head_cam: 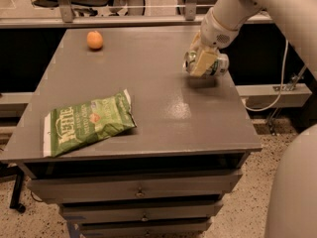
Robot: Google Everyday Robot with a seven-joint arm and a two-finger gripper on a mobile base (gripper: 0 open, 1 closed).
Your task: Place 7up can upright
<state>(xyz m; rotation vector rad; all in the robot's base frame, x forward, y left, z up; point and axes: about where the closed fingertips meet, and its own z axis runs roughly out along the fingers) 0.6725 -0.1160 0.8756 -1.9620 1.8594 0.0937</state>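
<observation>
Grey table (148,78), drawers (138,184) shut; gripper (205,63) at rear right, fingers (201,66) clamped around silvery-green 7up can (221,65) lying sideways between them.

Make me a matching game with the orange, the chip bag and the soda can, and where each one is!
Things:
1. orange
2. chip bag
3. 7up can

Places:
a. lying flat at the near left of the table
b. by the far left corner
c. on its side, gripped by the end effector at the table's right side

Pairs: 1-b, 2-a, 3-c.
</observation>
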